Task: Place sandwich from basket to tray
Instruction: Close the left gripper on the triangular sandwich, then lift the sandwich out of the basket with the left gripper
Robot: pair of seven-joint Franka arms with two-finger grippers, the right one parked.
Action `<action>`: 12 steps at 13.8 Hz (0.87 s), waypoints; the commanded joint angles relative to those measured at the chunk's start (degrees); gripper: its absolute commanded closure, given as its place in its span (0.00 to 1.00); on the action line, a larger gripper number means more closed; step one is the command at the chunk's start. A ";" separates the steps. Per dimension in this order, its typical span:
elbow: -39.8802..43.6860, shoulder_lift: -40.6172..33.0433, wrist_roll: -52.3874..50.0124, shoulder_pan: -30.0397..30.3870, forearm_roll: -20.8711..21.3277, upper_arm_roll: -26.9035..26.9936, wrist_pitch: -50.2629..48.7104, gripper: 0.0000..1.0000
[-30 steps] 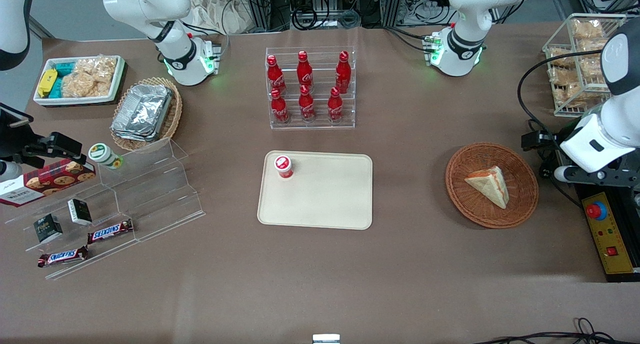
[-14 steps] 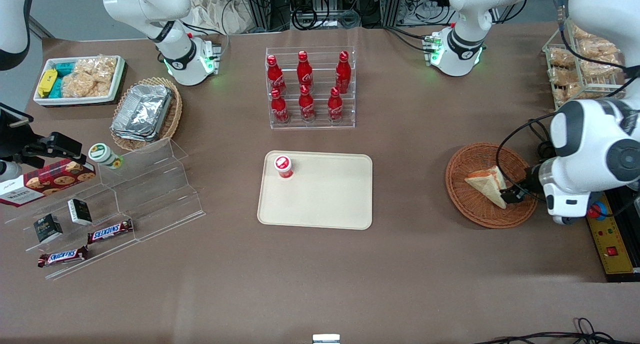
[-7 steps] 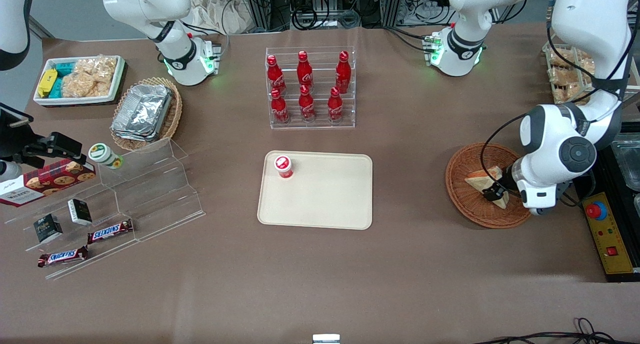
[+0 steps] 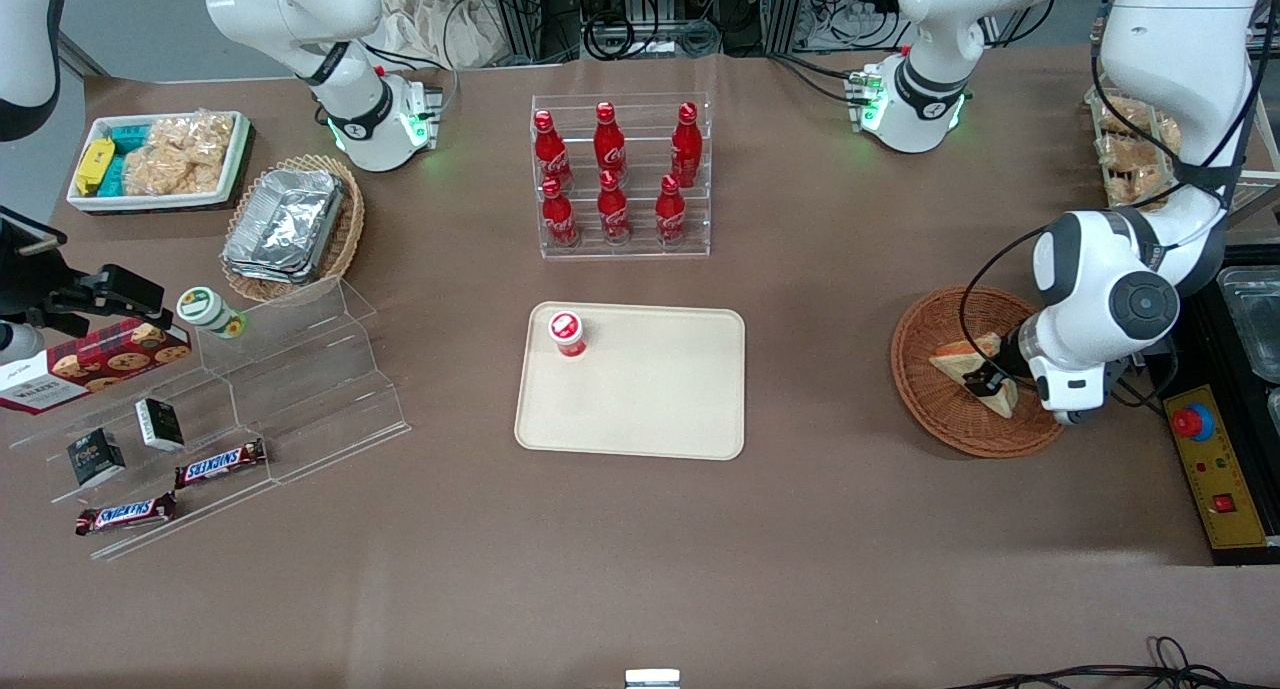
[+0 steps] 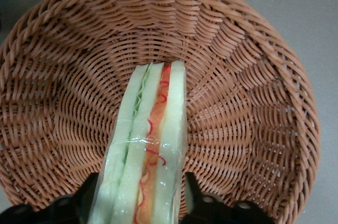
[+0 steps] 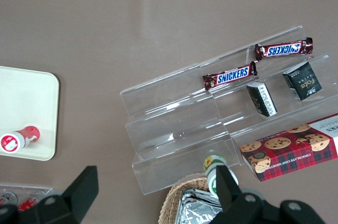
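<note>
gripper (image 5: 140, 205) down in basket (image 4: 930, 409), fingers open either side of sandwich (image 5: 150, 145), not squeezing; tray (image 4: 660, 409) mostly bare

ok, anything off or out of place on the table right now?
Nothing stands out: the green-lidded jar is upright on the acrylic step shelf. The sandwich sits intact in the basket, with the tool down at it.

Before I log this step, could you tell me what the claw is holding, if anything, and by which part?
The claw straddles the sandwich at its wide end in the basket, one finger on each bread face; a closed grip cannot be confirmed.
</note>
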 commanded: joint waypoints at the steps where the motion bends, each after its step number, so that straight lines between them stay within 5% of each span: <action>1: 0.97 0.60 -1.64 0.05 1.15 -0.58 0.48 1.00; 5: 4.91 -1.06 -0.67 -0.13 1.24 -0.76 -5.29 1.00; 12: 32.14 -1.07 20.30 -0.74 -0.87 -5.84 -39.93 1.00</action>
